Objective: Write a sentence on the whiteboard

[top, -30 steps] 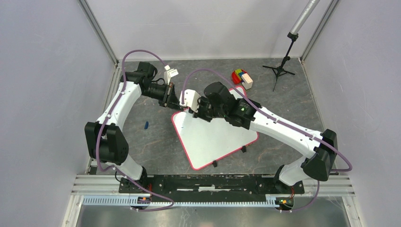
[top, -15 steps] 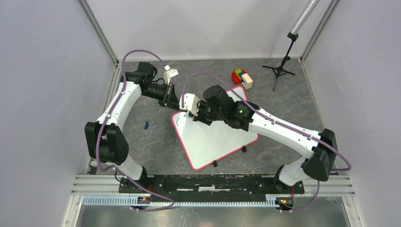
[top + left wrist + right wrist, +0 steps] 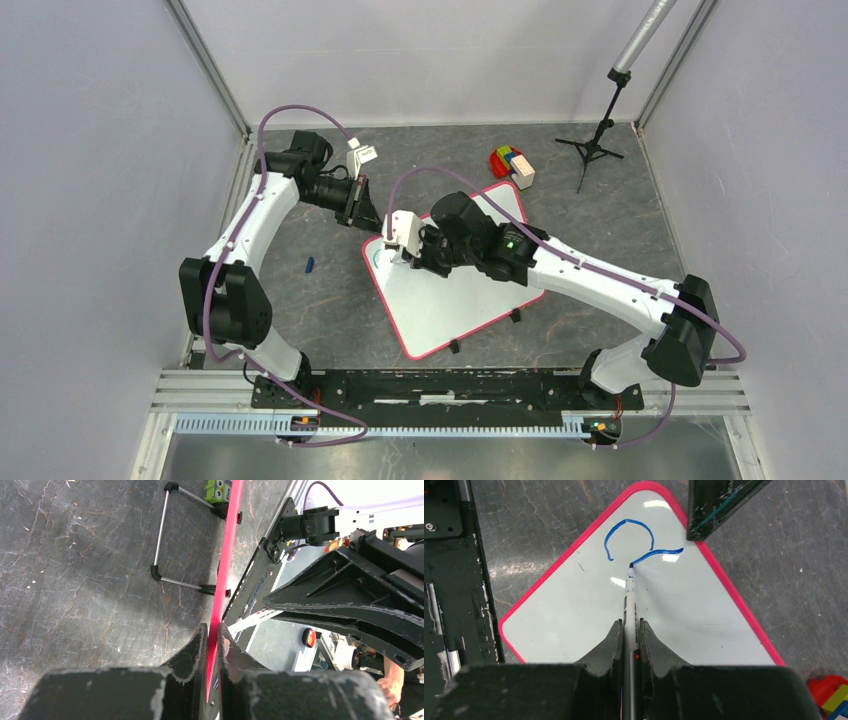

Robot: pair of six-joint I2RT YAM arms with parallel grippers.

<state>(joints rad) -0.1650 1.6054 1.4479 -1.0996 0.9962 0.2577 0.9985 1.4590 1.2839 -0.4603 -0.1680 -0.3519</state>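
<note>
Table (image 3: pixel 330 300): grey, bears the whiteboard (image 3: pixel 450 295) at centre, set diagonally. Left gripper (image 3: pixel 212 632): closed tight on the whiteboard's pink rim at its far-left corner. Right gripper (image 3: pixel 630 627): clamped on a marker (image 3: pixel 631 597), tip touching the board. Sentence (image 3: pixel 664 552): one blue arc and one stroke only, near that corner.

This looks like a robotics lab, a closed test cell. Two white robot arms (image 3: pixel 250 225) are bolted to a black rail (image 3: pixel 440 385) at the near edge of a dark, stone-pattern table (image 3: pixel 320 300), and purple cables (image 3: pixel 300 112) run along them. Plain grey panels (image 3: pixel 90 150) between metal posts (image 3: pixel 208 68) close three sides. A small black tripod (image 3: pixel 592 148) with a metal pole stands in the far corner.
</note>
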